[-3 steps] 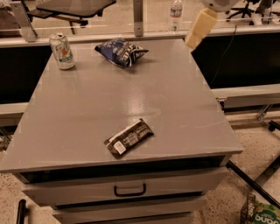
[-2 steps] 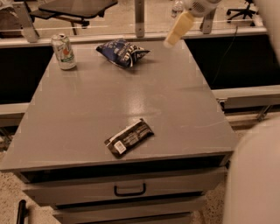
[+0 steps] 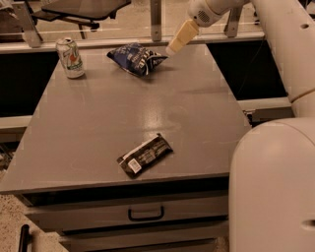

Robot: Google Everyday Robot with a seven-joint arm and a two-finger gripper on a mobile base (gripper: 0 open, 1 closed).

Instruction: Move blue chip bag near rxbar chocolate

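Note:
The blue chip bag (image 3: 135, 58) is crinkled dark blue foil with white lettering and lies at the far middle of the grey table (image 3: 197, 113). The rxbar chocolate (image 3: 145, 155) is a slim black bar with a white label end and lies near the table's front edge. My gripper (image 3: 173, 46) hangs just right of the bag's right end and slightly above it, pointing down and left. It holds nothing that I can see. The bag and the bar are far apart.
A green-and-white soda can (image 3: 70, 58) stands upright at the far left corner. My arm's large pale body (image 3: 275, 187) fills the right foreground. A drawer with a handle (image 3: 145, 214) sits under the tabletop. A railing and an office chair (image 3: 78, 10) stand behind.
My gripper has moved left and down from beyond the table's far right corner to just beside the chip bag. My arm's body has come into view on the right.

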